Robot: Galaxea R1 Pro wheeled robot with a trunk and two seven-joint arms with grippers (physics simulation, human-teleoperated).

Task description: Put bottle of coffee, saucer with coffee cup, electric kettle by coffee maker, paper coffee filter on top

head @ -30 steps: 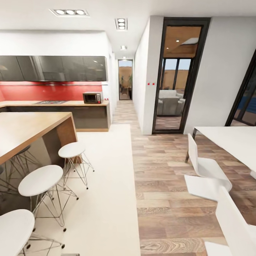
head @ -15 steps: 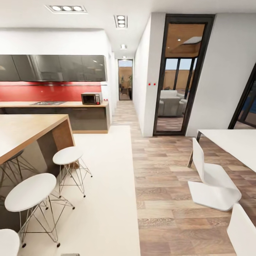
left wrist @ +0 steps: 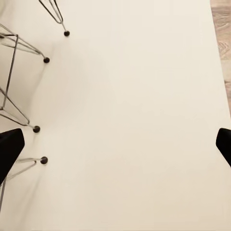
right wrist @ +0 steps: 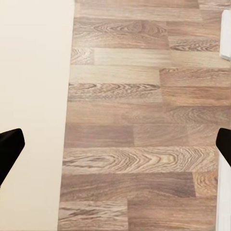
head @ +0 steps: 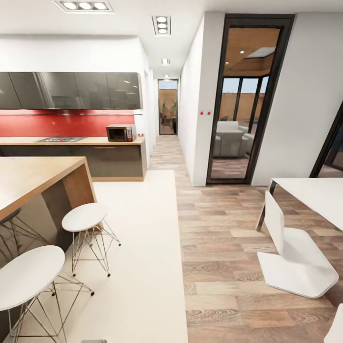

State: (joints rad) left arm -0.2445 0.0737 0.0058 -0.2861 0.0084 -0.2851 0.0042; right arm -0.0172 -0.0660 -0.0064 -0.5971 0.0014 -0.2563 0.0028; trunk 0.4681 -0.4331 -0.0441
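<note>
Kitchen countertop (head: 71,141), the long light wood worktop under the red backsplash (head: 66,124), lies well ahead across the room in the head view, carrying a microwave (head: 121,133) and a hob (head: 61,139); none of the coffee things can be made out on it at this range. The step in hand looks like travel: the robot stands on the cream rug (head: 138,267) beside the wooden island bar (head: 33,178) and 2 white stools (head: 85,216), with the plank floor (head: 224,238), a white chair (head: 295,259) and a white table (head: 314,188) off to its right. The next move, by this reading, calls for rolling on toward the worktop and finding the shelf with the bottle.

Pointing at the ground, the left wrist view adds the stools' wire legs (left wrist: 19,96) on the rug, and the right wrist view the seam where rug meets planks. Each camera catches the dark tips of its own claw, left gripper (left wrist: 115,147) and right gripper (right wrist: 115,144), spread wide and holding nothing.
</note>
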